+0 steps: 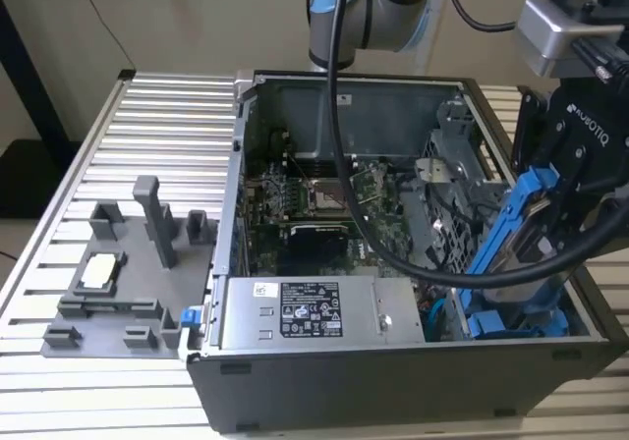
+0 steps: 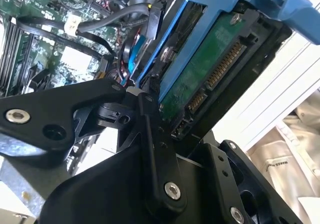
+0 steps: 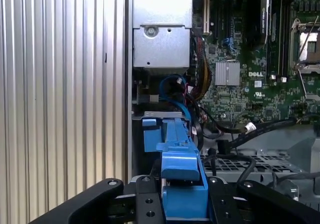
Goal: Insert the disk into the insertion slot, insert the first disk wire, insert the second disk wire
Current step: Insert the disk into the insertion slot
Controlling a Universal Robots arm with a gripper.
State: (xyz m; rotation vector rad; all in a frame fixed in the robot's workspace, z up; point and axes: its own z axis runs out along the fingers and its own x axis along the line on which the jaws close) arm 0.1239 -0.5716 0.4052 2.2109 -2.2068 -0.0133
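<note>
**Blue-framed disk held tilted over its bay**

Blue plastic is what I steer by here. The jaws are closed on the disk (image 1: 509, 226), pinching across the thickness of its blue carrier. It hangs tilted, its lower end pointing into the corner of the PC case (image 1: 393, 386) at the exterior view's right, just above the insertion slot (image 1: 516, 324). I judge the tilt lets the leading end clear the case wall; the disk is not yet seated.

In the second wrist view the green circuit-board side and connector face the camera, so the label is turned away. The slot's floor is hidden behind the disk and the case wall, so I cannot tell whether they touch. Among the cables near the power-supply box (image 1: 305, 312) I cannot pick out the disk wires.
</note>
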